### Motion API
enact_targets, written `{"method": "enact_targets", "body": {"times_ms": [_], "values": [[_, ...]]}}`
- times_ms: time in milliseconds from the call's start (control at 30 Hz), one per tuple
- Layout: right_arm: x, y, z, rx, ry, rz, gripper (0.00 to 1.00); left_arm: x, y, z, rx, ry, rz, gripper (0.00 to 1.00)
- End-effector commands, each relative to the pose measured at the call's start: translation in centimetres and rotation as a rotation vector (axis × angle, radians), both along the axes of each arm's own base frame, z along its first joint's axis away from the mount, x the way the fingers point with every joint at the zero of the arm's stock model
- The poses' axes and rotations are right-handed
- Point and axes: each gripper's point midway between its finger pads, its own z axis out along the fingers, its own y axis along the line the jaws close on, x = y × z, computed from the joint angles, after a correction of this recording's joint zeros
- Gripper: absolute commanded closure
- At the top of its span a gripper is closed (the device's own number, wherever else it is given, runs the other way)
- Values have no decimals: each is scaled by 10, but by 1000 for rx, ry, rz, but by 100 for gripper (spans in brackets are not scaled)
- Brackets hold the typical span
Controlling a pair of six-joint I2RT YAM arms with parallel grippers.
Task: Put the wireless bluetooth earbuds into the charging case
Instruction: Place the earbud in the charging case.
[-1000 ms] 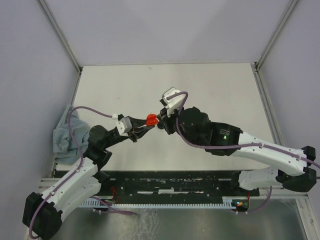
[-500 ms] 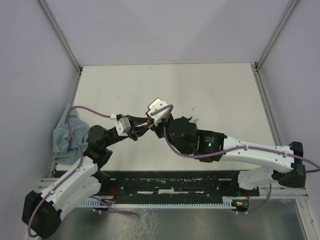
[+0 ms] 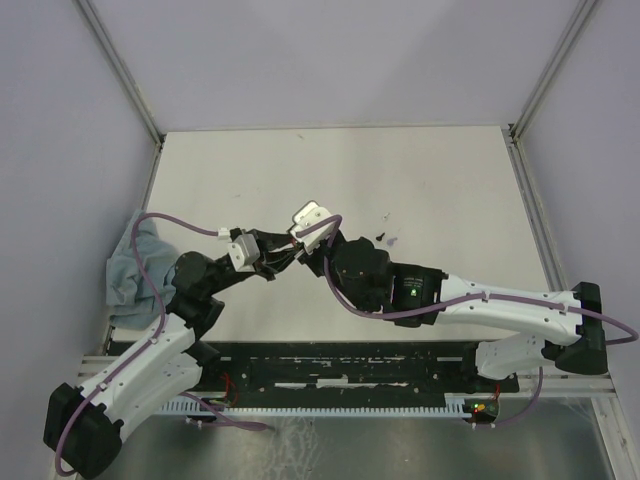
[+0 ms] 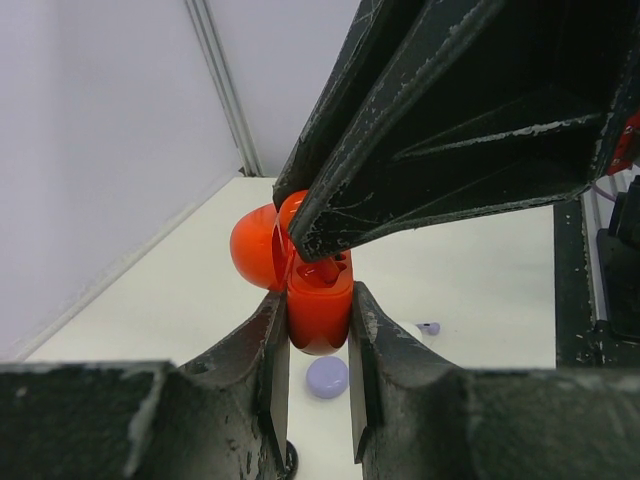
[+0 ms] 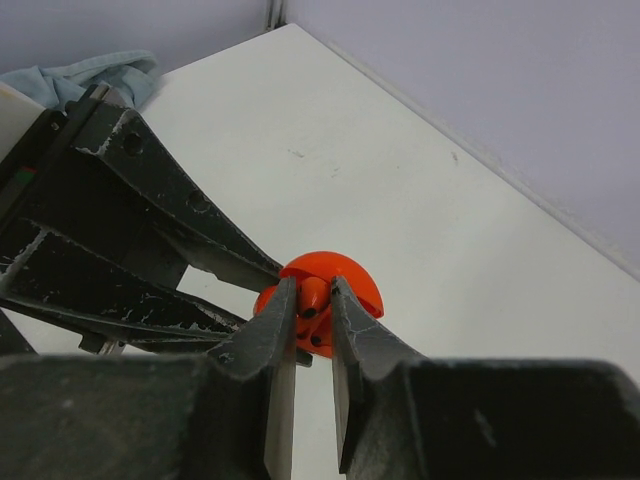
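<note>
Left pincer and right pincer meet tip to tip above the white tabletop, where a blue-grey cloth is bunched at the left edge. From overhead, the right wrist hides what they hold. Both wrist views show the left pincer clamped on the base of an open red charging case. The right pincer is pinched on a red earbud at the case's mouth. The left wrist view also shows a lavender round case on the tabletop below, hidden from overhead, and a tiny lavender earbud near it.
</note>
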Motion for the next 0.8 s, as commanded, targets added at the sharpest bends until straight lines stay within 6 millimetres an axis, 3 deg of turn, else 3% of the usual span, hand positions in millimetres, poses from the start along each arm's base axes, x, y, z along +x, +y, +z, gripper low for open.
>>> {"method": "enact_targets", "body": {"times_ms": [0, 400, 767], "values": [[1, 0, 5, 17, -23, -16, 78, -2, 5, 37, -84, -58, 20, 97], [-3, 1, 2, 27, -32, 8, 78, 15, 12, 37, -126, 41, 110, 97], [-2, 10, -13, 14, 9, 3, 73, 13, 9, 35, -130, 40, 85, 97]]}}
